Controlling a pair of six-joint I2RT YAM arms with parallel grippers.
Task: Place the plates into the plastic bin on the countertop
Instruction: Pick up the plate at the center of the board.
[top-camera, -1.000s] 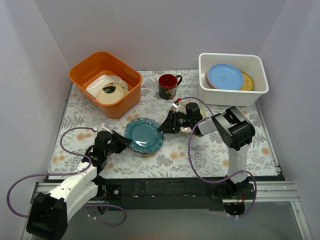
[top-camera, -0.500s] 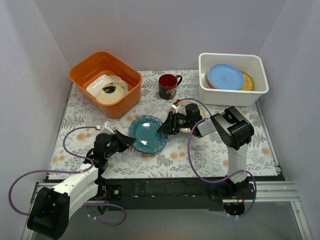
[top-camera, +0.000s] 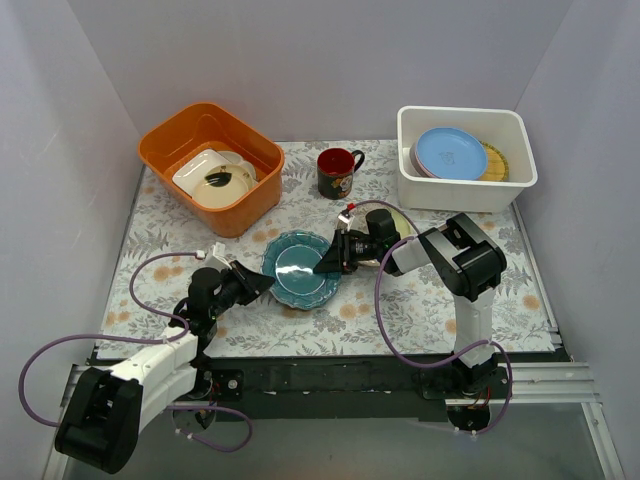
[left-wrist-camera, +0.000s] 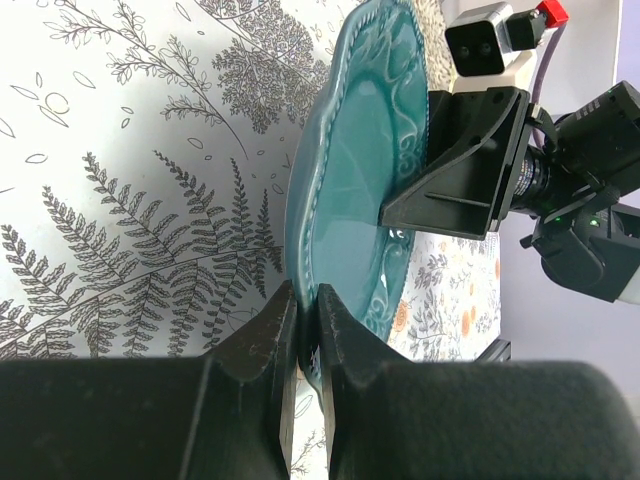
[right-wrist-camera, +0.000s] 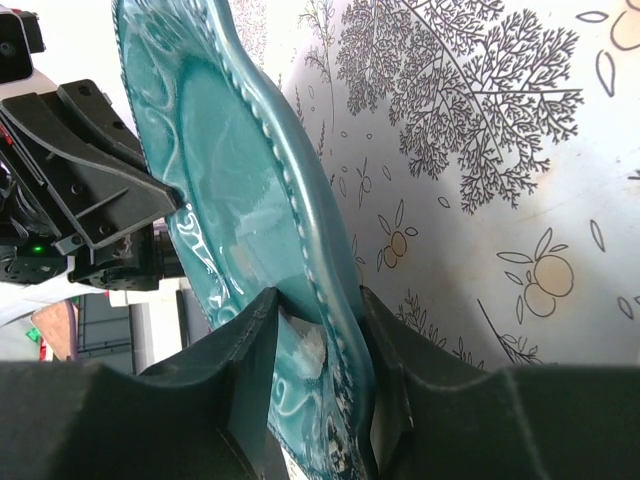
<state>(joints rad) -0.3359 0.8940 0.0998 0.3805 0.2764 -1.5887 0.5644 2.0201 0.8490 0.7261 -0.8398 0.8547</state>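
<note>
Found the orange tub (top-camera: 160, 150) at the far-left corner of the countertop (top-camera: 400, 300), white dishes (top-camera: 215, 178) inside. Saw the left gripper (left-wrist-camera: 300, 300) clenched on the near-left rim of the teal plate (top-camera: 295, 270), around the middle of the countertop. Could not read the print on the dark mug (top-camera: 338, 172) toward the far edge: too small. Saw the right gripper (right-wrist-camera: 315, 300) straddling the plate's right rim, jaws partly apart; gripping it. Noted the plastic bin (top-camera: 465, 190) at the far-right corner, blue plate (top-camera: 450, 152) on top of others inside.
</note>
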